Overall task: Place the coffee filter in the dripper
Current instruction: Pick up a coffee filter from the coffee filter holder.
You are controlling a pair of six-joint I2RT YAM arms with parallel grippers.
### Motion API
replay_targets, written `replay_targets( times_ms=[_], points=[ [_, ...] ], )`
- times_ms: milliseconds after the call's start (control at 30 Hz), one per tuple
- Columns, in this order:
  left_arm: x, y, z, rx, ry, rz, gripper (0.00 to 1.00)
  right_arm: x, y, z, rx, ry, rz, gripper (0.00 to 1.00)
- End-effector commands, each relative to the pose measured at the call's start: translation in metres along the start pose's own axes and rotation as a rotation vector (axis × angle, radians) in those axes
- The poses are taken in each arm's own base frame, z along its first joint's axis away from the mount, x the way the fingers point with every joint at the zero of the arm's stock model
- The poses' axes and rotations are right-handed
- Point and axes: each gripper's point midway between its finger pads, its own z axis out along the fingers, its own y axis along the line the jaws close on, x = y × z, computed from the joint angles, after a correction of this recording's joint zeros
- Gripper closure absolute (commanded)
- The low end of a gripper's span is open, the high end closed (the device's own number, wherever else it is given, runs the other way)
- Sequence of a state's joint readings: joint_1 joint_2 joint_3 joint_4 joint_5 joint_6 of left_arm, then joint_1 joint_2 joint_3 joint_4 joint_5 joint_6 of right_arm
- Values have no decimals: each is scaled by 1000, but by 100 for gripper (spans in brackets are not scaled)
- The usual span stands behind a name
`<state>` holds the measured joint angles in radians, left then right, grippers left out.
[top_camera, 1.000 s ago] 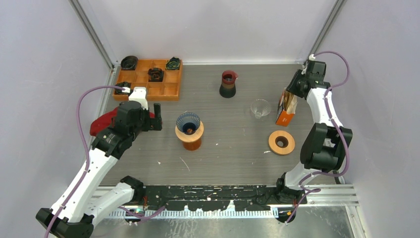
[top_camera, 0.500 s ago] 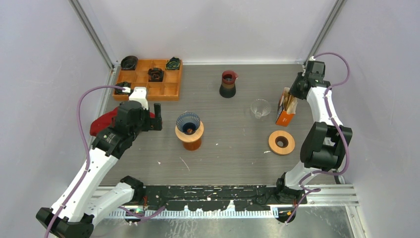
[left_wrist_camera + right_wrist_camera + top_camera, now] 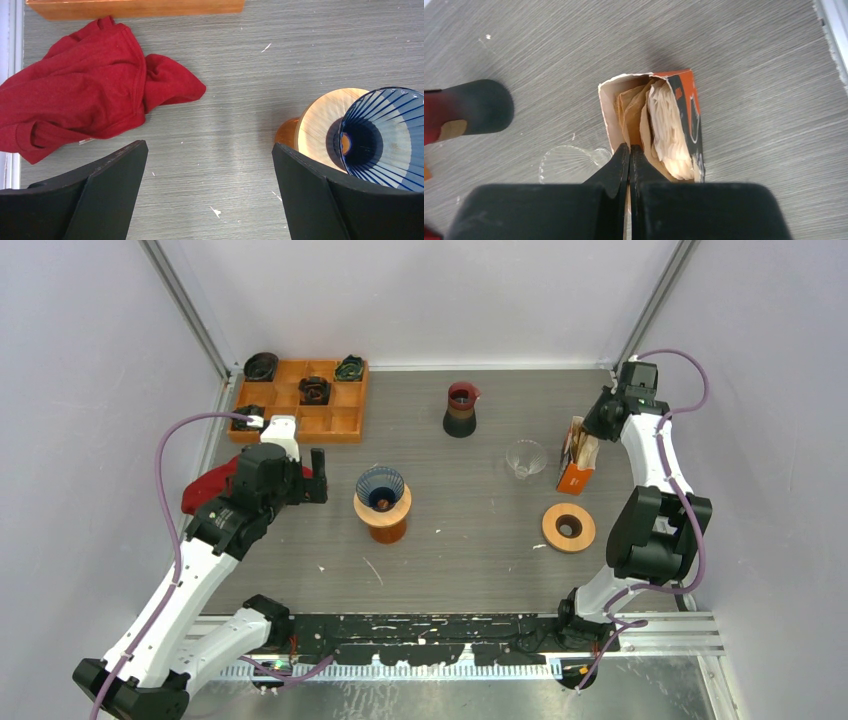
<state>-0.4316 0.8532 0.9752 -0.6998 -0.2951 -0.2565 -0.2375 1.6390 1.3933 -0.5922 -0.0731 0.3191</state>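
Right claw [image 3: 629,148] pinched together at the coffee filters' [image 3: 669,125] top edge in the orange box [image 3: 575,478] at the table's [image 3: 450,540] 3 o'clock, left claw [image 3: 208,150] wide apart; paper's light, floppy, tear-prone, so I'd grab one rim only.

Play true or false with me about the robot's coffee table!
1. The blue ribbed glass dripper sits on a round wooden stand. True.
2. A paper filter already lies in the dripper. False: it holds none.
3. The crumpled red cloth lies inside the orange wooden tray. False: it lies on the table beside it.
4. The right gripper is shut at the open orange filter box. True.
5. The left gripper is shut. False: its jaws stand wide open.
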Motion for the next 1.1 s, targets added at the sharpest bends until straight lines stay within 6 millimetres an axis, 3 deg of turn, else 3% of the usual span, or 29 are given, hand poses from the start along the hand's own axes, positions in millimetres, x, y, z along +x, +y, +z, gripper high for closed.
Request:
replay_targets(
  times_ms=[0,67,200,400,600,767,1067],
  points=[
    [-14,-2,-2,16,-60,-15,1,-27,25,-25,-115,-84,69,99],
    [-15,-2,-2,17,-62,-15,1,-29,24,-29,-134,-95,95,99],
    [-15,-2,-3,18,-65,-16,1,-29,14,-30,-112,-107,119,85],
    [-15,-3,-3,22,-65,-18,1,-12,5,-20,-86,-53,96,69],
    [-14,-4,-2,24,-59,-19,1,-2,-2,-15,-56,-10,71,61],
    [-13,-5,0,29,-52,-16,1,6,-10,-15,-10,33,35,58],
    [-12,-7,2,35,-43,-15,1,14,-18,-24,77,66,-38,73]
  ],
)
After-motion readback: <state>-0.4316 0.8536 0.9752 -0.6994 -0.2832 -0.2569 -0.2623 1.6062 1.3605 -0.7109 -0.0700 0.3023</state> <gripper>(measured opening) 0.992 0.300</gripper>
